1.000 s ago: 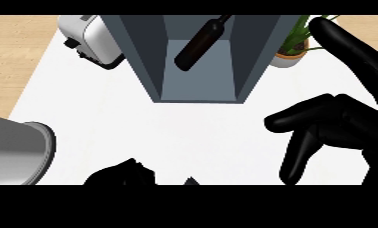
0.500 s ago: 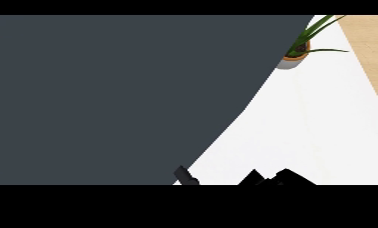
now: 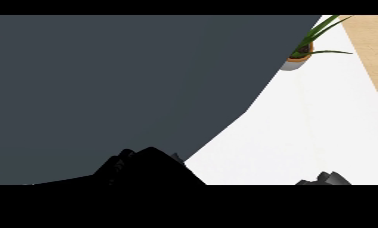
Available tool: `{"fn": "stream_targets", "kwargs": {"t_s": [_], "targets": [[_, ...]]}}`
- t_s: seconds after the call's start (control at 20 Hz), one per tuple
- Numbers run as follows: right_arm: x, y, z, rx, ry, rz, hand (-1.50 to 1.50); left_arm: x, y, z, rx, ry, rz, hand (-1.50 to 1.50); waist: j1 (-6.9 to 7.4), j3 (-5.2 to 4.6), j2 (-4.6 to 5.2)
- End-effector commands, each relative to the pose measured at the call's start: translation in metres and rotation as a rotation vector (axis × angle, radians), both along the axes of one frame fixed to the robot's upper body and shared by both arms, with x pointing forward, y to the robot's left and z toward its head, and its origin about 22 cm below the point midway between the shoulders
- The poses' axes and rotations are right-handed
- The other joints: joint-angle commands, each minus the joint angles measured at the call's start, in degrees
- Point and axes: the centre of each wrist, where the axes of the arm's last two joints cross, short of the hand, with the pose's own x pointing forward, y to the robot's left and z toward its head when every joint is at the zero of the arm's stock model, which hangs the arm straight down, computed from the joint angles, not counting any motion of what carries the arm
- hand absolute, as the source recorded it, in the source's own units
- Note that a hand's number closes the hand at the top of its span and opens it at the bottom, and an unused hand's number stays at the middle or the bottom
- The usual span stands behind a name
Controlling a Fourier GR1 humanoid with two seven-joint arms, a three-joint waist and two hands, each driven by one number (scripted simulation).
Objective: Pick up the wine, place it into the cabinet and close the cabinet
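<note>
A flat dark grey cabinet panel [image 3: 125, 87] fills most of the head view, from the left edge to a slanted right border. It hides the cabinet's inside, and the wine bottle shows nowhere. My left hand [image 3: 148, 169] is a black mass at the lower edge, lying over the panel's bottom corner. Only a small black tip of my right hand [image 3: 322, 178] pokes in at the lower right, apart from the panel.
A potted green plant [image 3: 301, 57] stands at the top right on the white counter [image 3: 295, 122]. A strip of wooden floor [image 3: 365, 37] runs beyond the counter's right edge.
One second ago the cabinet stood open with the wine bottle inside and both hands in view. The grey panel now covers it. My left hand has risen at the lower edge.
</note>
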Motion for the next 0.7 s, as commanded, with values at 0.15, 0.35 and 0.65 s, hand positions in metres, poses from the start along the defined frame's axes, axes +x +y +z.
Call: {"fn": "stream_targets", "kwargs": {"t_s": [0.15, 0.35, 0.65], "targets": [[0.048, 0.058, 0.001, -0.018, -0.043, -0.139, 1.50, -0.002, 0.039, 0.007, 0.001, 0.015, -0.052, 1.50, 1.11, -0.09, 0.47], [0.091, 0.068, 0.005, 0.019, -0.001, -0.216, 1.50, 0.006, 0.043, 0.019, 0.000, -0.013, -0.049, 1.50, 1.07, -0.02, 0.83], [0.163, 0.066, -0.011, 0.009, 0.033, -0.345, 1.50, 0.006, 0.049, 0.023, -0.013, -0.018, -0.077, 1.50, 1.69, -0.02, 1.37]]}}
